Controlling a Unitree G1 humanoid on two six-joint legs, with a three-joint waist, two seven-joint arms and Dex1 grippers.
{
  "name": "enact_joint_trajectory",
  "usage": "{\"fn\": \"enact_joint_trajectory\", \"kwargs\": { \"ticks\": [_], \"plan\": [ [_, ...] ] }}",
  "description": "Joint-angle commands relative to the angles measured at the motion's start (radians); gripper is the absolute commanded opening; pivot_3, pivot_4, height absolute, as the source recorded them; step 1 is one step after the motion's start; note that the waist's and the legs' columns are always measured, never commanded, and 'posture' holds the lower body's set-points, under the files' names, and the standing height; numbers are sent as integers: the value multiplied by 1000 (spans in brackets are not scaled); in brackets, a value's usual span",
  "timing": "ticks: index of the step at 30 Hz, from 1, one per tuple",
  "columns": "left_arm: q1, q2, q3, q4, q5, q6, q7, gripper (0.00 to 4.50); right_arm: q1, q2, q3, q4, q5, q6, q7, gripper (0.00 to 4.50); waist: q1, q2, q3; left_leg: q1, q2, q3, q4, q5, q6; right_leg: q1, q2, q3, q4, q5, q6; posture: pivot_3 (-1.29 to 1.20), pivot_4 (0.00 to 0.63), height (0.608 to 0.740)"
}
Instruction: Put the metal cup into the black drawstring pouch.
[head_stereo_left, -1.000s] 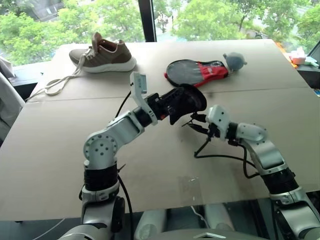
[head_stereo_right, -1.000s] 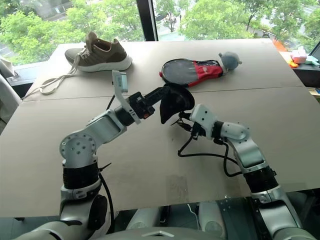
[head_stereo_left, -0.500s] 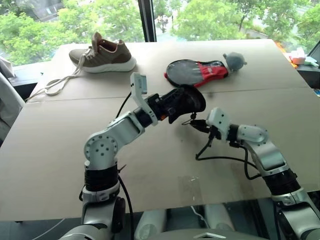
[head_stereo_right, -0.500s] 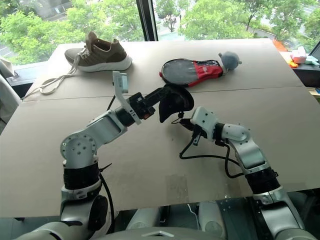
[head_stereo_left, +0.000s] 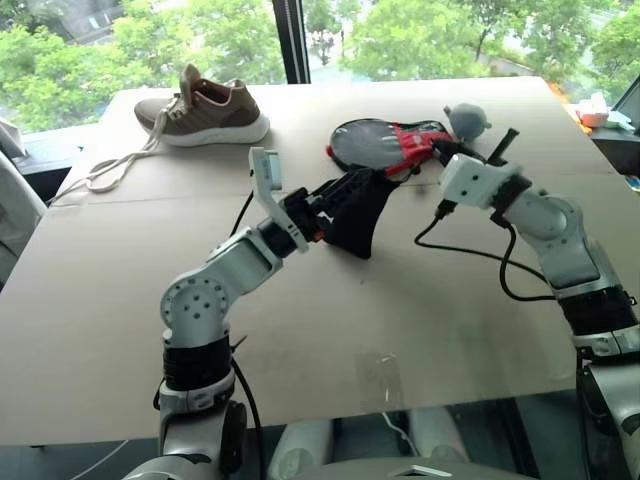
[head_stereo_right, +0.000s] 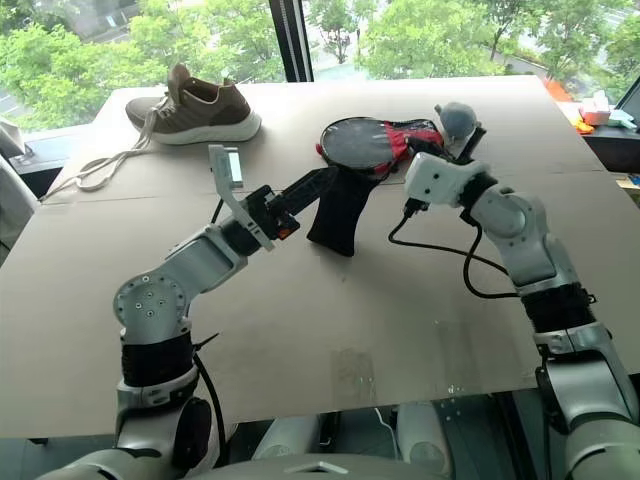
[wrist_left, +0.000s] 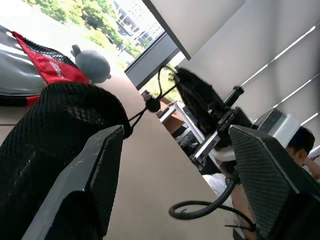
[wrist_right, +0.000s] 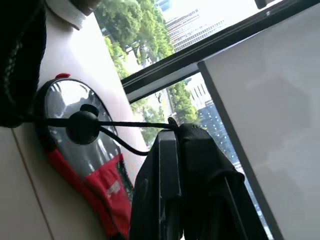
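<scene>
Hanging from thin dark cord, one soft black fabric drawstring pouch (head_stereo_left: 355, 212) touching beige bench (head_stereo_left: 420, 310) mid-surface. Right pincer (wrist_right: 172, 131) pinching cord, fingers closed. Left pincer (wrist_left: 175, 165) gaping beside pouch. Behind: one brown sneaker (head_stereo_left: 205, 105), one black-and-red paddle-shaped case (head_stereo_left: 385, 143), one grey plush ball (head_stereo_left: 466, 120).

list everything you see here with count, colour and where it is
black drawstring pouch: 1, black, hanging at table centre beside the left end effector
pouch cord: 1, dark, pinched in the right end effector, toggle on it
shoe: 1, brown with white sole, far left of table
paddle-shaped case: 1, black and red, far centre
soft toy: 1, grey, right of the case
table: 1, tan
left end effector: 1, black, open, pouch against one finger
right end effector: 1, black, shut on the cord
</scene>
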Motion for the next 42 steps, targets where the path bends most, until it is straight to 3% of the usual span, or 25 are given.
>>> {"fn": "enact_joint_trajectory", "kwargs": {
  "ticks": [1, 7, 13, 20, 36, 37, 39, 42],
  "plan": [
    [-17, 9, -16, -63, -8, -25, -69, 3397, -66, -3, -26, -52, -5, -55, -25, 0, 1, 0, 0, 0, 0, 0, 0, 0, 0, 0, 0, 0, 0, 0, 0, 0, 150, 736],
    [-73, 87, -35, -78, 55, -66, -235, 3397, -150, 11, -23, -73, -6, -96, -26, 0, -1, 0, 0, -1, 0, 0, 0, 0, 0, 0, 0, 0, 0, 0, 0, 0, 150, 736],
    [-220, 74, -49, 34, 264, -245, -285, 3397, -187, 24, -22, -63, 1, -119, -17, 0, 0, 0, 0, 0, -1, -1, 0, 0, 0, 0, 0, -1, -1, 0, 0, 0, 150, 736],
    [-287, 24, -164, 147, 508, -415, -370, 3397, -197, 29, -15, -49, 2, -140, -8, 0, 0, 0, 0, -1, -1, -1, -1, 0, 0, -1, 0, -1, -1, 0, 0, 0, 150, 736],
    [-351, -76, -149, 260, 594, -495, -407, 3397, -204, 56, -4, -79, 16, -141, 36, 0, -2, 0, 0, -3, 0, -1, -1, 0, 0, -3, 0, 0, -1, 0, 0, 0, 150, 736],
    [-352, -79, -151, 268, 600, -493, -407, 2887, -205, 58, -5, -81, 16, -140, 39, 0, -2, 0, 0, -3, 0, -1, -1, 0, 0, -3, 0, 0, -1, 0, 0, 0, 150, 736],
    [-350, -87, -156, 280, 604, -487, -416, 2314, -208, 62, -6, -86, 16, -139, 43, 0, -2, 0, 0, -3, 0, -1, -1, 0, 0, -3, 0, 0, 0, 0, 0, 0, 150, 736],
    [-351, -100, -163, 298, 614, -487, -423, 864, -212, 66, -8, -90, 16, -137, 46, 0, -2, 0, 0, -3, 0, -1, -1, 0, 0, -3, 0, 0, 0, 0, 0, 0, 150, 736]
  ]
}}
